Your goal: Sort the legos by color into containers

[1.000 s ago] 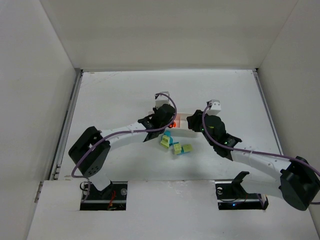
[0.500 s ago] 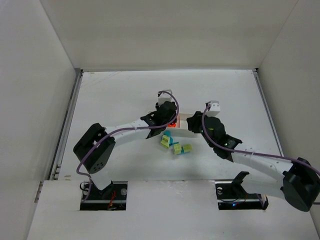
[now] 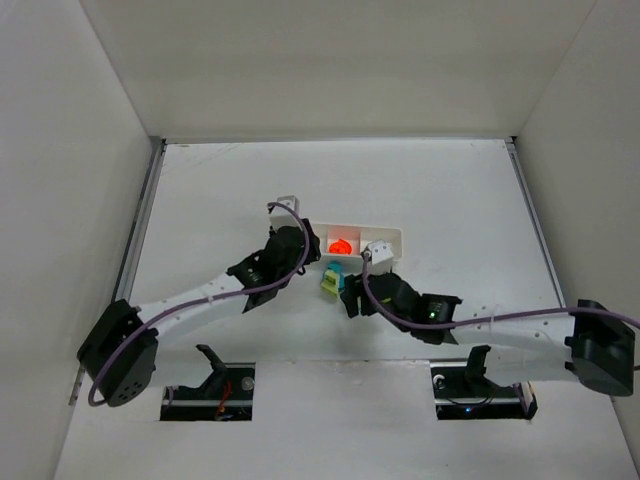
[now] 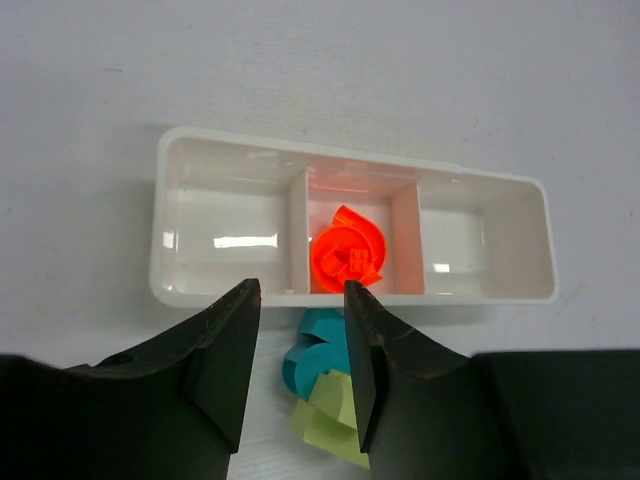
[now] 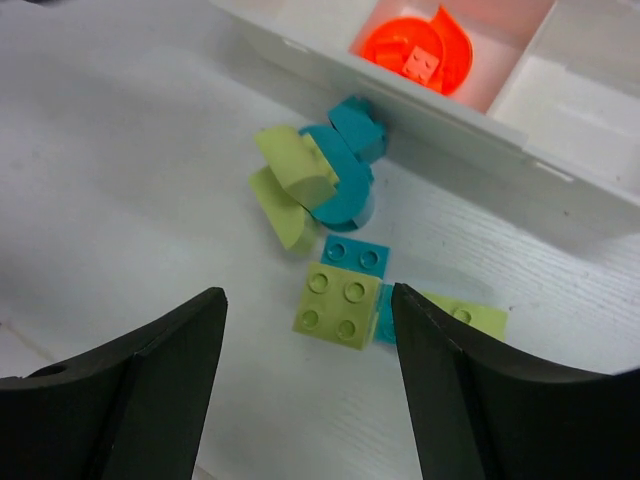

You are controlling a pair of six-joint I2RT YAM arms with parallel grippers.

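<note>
My left gripper gapes empty at the tray, with the orange-red legos in its middle compartment. My right gripper hangs open over the cyan-blue legos and yellow-green legos heaped just outside the tray's wall. Next, I judge, it drops and pinches one piece cleanly.

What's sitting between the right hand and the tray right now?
Right wrist view: a cluster of loose yellow-green legos and cyan legos lies between the right hand and the tray.

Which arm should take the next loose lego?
Likely right: the right hand is open over the loose yellow-green brick and cyan pieces. The left hand, also open, faces the tray.
</note>
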